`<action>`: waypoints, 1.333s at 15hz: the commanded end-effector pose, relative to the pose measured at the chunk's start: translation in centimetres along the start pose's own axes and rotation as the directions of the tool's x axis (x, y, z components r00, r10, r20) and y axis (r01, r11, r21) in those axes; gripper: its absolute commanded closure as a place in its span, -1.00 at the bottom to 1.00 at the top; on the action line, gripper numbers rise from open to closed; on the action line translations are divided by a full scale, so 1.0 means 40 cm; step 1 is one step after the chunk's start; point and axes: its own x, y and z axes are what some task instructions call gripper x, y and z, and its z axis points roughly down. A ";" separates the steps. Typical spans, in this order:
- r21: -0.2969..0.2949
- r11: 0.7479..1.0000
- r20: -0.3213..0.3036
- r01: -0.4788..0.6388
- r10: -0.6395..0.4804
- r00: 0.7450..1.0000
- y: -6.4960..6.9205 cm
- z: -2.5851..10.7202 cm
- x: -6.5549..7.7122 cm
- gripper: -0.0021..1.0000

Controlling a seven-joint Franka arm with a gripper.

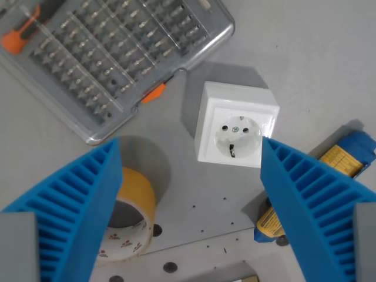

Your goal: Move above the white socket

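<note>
Pale grey tabletop (305, 70) fills view; matte surface, soft shadows under objects (light from above, diffuse); small dark holes and specks dot lower edge; no walls, floor or windows visible.

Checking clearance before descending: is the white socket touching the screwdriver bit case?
Apart. The wrist view shows a strip of bare grey table between the white socket and the screwdriver bit case with its orange latch.

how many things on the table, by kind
white socket: 1
screwdriver bit case: 1
tape roll: 1
blue and yellow item, partly hidden behind a gripper finger: 1
total: 4
</note>
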 end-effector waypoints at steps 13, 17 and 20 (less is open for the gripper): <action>0.030 0.988 -0.101 -0.151 0.153 0.983 0.072 0.136 -0.065 -1.00; 0.029 0.986 -0.095 -0.164 0.167 0.981 0.087 0.169 -0.073 -1.00; 0.031 0.985 -0.093 -0.170 0.172 0.981 0.095 0.187 -0.078 -1.00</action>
